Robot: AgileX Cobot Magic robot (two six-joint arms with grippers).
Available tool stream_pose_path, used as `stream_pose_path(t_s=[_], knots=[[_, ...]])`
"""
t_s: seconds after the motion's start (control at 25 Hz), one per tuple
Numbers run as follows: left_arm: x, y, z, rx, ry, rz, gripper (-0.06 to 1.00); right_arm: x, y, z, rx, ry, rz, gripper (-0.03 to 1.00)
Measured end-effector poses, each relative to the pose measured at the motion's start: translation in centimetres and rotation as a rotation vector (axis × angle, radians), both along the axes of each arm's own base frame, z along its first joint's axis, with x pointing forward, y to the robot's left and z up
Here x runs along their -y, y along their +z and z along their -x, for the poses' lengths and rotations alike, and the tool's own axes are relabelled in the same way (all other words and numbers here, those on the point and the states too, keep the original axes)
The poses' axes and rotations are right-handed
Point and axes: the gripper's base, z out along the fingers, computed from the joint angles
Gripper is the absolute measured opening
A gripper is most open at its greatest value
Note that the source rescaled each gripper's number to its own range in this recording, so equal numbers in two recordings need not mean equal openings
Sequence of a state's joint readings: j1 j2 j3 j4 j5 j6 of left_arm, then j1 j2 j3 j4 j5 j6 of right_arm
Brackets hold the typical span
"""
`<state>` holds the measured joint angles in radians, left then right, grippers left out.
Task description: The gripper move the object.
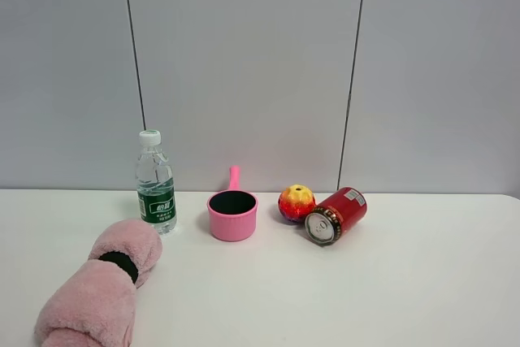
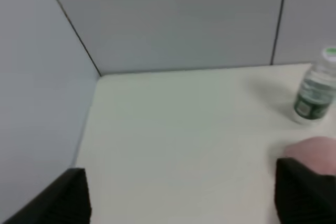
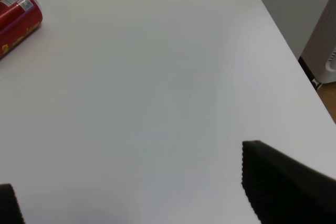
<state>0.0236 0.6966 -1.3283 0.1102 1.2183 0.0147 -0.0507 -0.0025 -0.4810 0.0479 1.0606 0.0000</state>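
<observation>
— So where's the can (image 1: 336,214) sitting?

— On its side on the white tabletop (image 1: 422,282), silver pull-tab end toward the high camera, right beside the red-yellow ball (image 1: 296,202); whether they touch I cannot tell. The pink cup (image 1: 232,214) stands a little further left, the water bottle (image 1: 155,184) beyond that.

— How will it handle?

— Probably light, thin-walled aluminium, smooth and slippery. Lying down, it may roll if nudged, and a hard squeeze could dent it. I'd take it across the middle of the cylinder, jaws on the curved wall, not on the ends.

— And the end effectors?

— The right end effector (image 3: 131,192) is spread wide, nothing between its fingers, well apart from the can, which shows at the edge of its wrist view. The left end effector (image 2: 181,195) is likewise spread and holds nothing, near a pink fluffy item (image 1: 101,290).

— Containers?

— The cup's inside looks dark, with no contents visible. The bottle is capped and clear; its fill level is hard to judge. Whether the can is full I cannot tell.
</observation>
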Motion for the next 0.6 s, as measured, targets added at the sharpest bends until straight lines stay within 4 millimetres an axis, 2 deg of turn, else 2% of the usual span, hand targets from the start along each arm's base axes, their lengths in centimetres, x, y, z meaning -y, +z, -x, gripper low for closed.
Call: stream_pose_path(t_s=[0.16, 0.32, 0.44, 0.6], knots=[[0.7, -3.7, 4.8, 0.049, -0.024, 0.08, 0.37, 0.0, 0.0, 0.0, 0.0, 0.0, 0.0, 1.0], [1.1, -7.3, 8.3, 0.101, -0.05, 0.109, 0.37, 0.0, 0.0, 0.0, 0.0, 0.0, 0.0, 1.0], [1.2, -9.6, 9.9, 0.125, -0.055, 0.119, 0.37, 0.0, 0.0, 0.0, 0.0, 0.0, 0.0, 1.0], [1.3, -12.3, 10.6, 0.125, -0.06, 0.132, 0.37, 0.0, 0.0, 0.0, 0.0, 0.0, 0.0, 1.0]])
